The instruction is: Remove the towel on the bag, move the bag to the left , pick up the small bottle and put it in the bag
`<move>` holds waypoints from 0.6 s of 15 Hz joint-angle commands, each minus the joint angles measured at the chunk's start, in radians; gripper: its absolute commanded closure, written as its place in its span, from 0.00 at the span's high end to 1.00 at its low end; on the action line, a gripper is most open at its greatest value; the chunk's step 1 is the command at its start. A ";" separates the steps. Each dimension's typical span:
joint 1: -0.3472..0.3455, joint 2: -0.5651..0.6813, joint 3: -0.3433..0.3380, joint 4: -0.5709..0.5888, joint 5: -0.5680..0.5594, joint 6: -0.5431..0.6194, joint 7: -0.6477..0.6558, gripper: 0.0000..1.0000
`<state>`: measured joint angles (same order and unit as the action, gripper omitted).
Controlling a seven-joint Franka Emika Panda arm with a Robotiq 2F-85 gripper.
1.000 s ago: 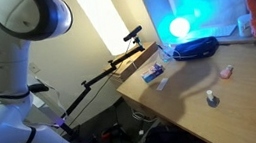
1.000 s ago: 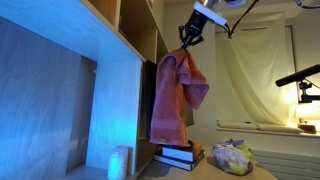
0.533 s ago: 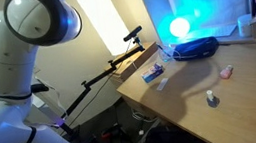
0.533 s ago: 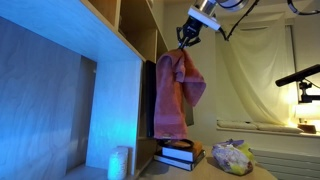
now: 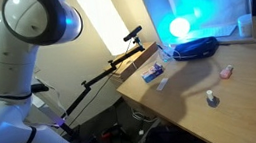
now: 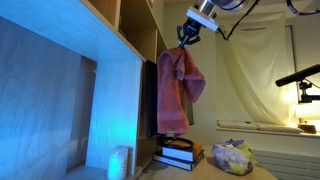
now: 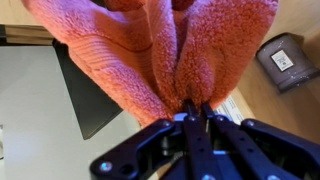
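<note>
Holding the towel (image 6: 175, 90) up high over the table (image 5: 186, 91).
The gripper (image 6: 188, 36) is pinched tight on the top of the towel, so the cloth hangs straight down, its long way running up and down. The bag (image 6: 232, 157) lies bare on the table, far below the gripper and off to one side of the cloth.

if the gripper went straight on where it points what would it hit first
The towel hanging from the gripper's jaws; past it, probably the shelf unit, though depth is unclear.
</note>
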<state>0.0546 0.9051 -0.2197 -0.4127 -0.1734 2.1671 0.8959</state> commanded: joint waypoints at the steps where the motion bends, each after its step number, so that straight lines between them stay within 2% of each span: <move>1: 0.000 0.000 0.000 0.000 0.000 0.000 0.000 0.02; 9: -0.007 0.005 0.004 -0.006 0.005 -0.018 -0.004 0.02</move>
<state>0.0485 0.9213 -0.2186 -0.4136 -0.1728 2.1655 0.8948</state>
